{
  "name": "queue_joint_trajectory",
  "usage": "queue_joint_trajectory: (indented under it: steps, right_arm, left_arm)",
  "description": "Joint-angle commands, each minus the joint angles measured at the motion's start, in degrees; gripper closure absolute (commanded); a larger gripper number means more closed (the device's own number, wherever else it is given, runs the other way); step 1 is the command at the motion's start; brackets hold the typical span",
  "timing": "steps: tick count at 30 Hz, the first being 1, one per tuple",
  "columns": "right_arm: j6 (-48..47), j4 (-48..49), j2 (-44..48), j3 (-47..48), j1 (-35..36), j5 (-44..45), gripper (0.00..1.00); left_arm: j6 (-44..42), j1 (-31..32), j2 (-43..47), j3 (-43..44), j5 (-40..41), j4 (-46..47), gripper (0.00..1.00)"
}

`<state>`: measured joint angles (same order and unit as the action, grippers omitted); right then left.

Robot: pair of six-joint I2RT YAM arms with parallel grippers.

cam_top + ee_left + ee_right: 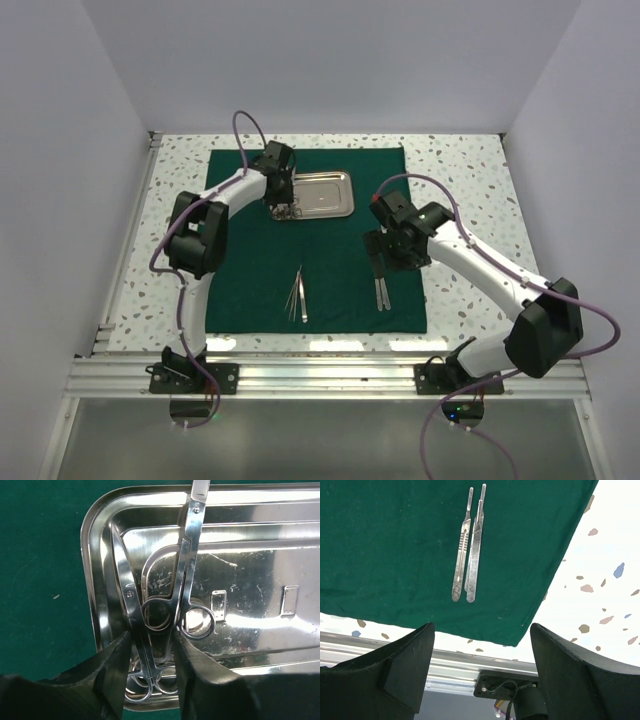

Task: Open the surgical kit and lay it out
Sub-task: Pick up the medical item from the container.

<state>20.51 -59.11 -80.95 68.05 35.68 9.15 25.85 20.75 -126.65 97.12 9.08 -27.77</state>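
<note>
The dark green cloth (250,270) lies spread flat on the table. The shiny steel tray (325,193) sits at its far middle. My left gripper (283,207) is down at the tray's left end. In the left wrist view its jaws (150,636) are open and straddle the shanks of one of two ring-handled scissors (150,615) lying in the tray (260,575). Thin tweezers (298,295) lie on the cloth's near middle. Flat steel handles (382,293) lie near the right edge and also show in the right wrist view (470,555). My right gripper (385,262) hovers above them, open and empty (482,645).
The cloth's near right corner (512,640) lies close to the aluminium rail (320,375) at the table's front. Speckled tabletop (470,190) borders the cloth on both sides. White walls enclose the back and sides.
</note>
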Motion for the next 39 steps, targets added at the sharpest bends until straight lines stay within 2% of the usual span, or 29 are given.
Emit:
queue_joint_trajectory:
  steps: [1,7,9,13,14,15,23,33,37,39]
  right_arm:
    - [-0.38,-1.36,-1.31,3.05,0.00,0.96,0.20]
    - [-0.82,-1.44,-3.69,4.81,-0.08,0.87,0.20]
    - [-1.09,-1.44,-4.57,5.34,-0.08,0.79,0.20]
    - [-1.44,-1.18,-5.71,5.95,-0.17,0.70,0.20]
    - [-1.61,-1.27,-5.97,6.21,-0.09,0.78,0.20]
    - [-1.79,-1.27,-6.41,6.22,-0.09,0.78,0.20]
    - [-2.93,-0.74,-7.91,7.62,-0.26,0.26,0.21]
    - [-4.34,-0.13,-9.84,11.31,-0.35,-0.53,0.21]
    - [-4.34,-0.13,-10.37,12.72,-0.44,-1.06,0.21]
    - [-4.25,0.05,-10.37,12.81,-0.44,-1.41,0.21]
  left_arm:
    - [1.05,-1.42,-2.99,-0.97,-1.96,1.14,0.57]
    - [1.05,-1.51,-4.04,-3.34,-3.63,1.58,0.63]
    - [1.22,-1.42,-4.04,-4.39,-3.72,2.01,0.68]
    - [1.22,-1.51,-4.57,-5.36,-4.16,2.19,0.86]
    - [1.22,-1.51,-4.83,-5.45,-4.33,2.19,0.95]
    - [1.31,-1.51,-5.01,-5.54,-4.60,2.19,1.00]
    - [0.70,-1.42,-3.08,-1.95,-4.25,-0.17,1.00]
    - [-0.97,-1.33,-1.14,20.82,-3.46,-13.62,1.00]
    - [-2.38,-0.89,1.40,20.31,-1.97,-17.84,1.00]
    - [-2.47,-0.37,6.22,14.09,-0.12,-17.93,1.00]
